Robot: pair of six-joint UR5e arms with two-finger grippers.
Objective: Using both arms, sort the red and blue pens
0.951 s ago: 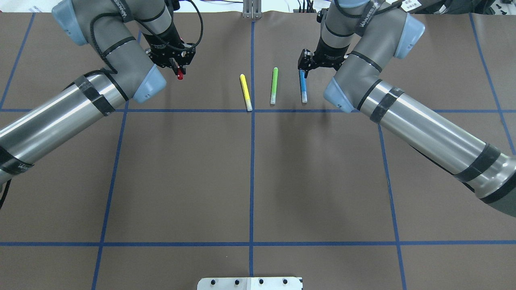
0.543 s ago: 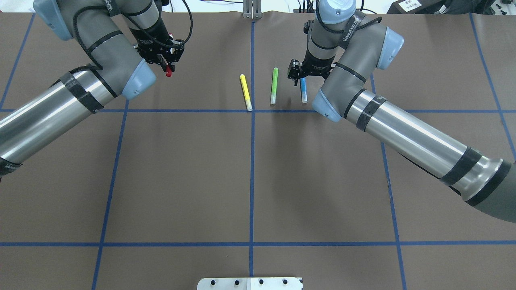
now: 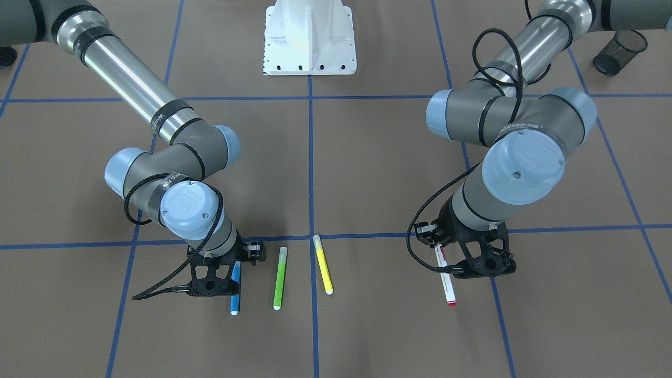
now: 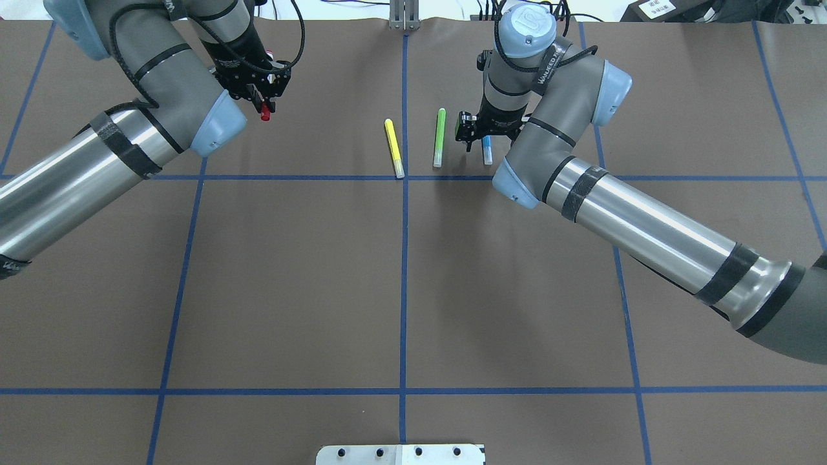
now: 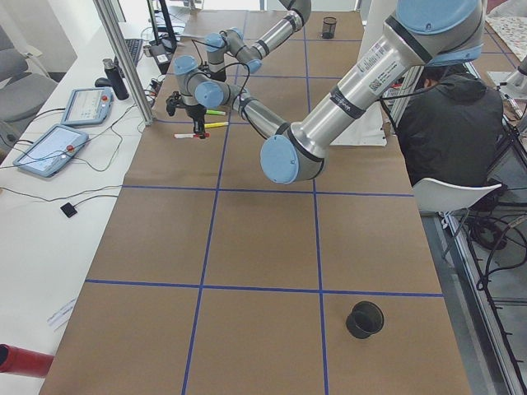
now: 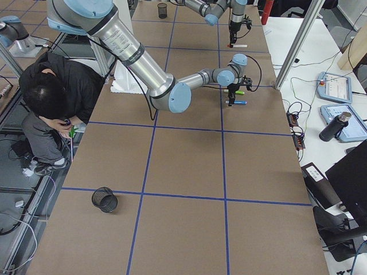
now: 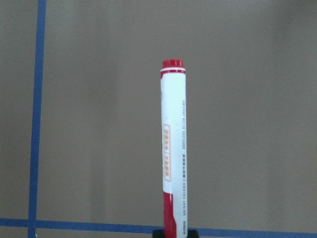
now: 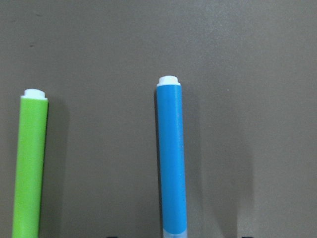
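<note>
My left gripper [image 4: 263, 103] is shut on the red pen [image 4: 265, 115], a white-barrelled marker with red ends. The front-facing view has this pen [image 3: 446, 278] sticking out from the left gripper [image 3: 444, 262] toward the table's far edge. In the left wrist view the red pen [image 7: 172, 148] hangs over bare brown table. The blue pen [image 4: 486, 151] lies flat on the table right of the green highlighter. My right gripper [image 4: 479, 134] is low over its capped end, open, with a finger on each side of the blue pen [image 8: 172, 158].
A yellow highlighter [image 4: 394, 147] and a green highlighter [image 4: 439, 137] lie side by side near the centre line; the green highlighter [image 8: 29, 163] is close beside the right gripper. A black mesh cup [image 3: 619, 48] stands far out on each side of the robot's base plate [image 3: 310, 37]. A person [image 5: 445, 123] sits beside the table.
My left gripper has carried the red pen further left and slightly away. My right gripper has swung left and come down over the blue pen, which has not moved.
</note>
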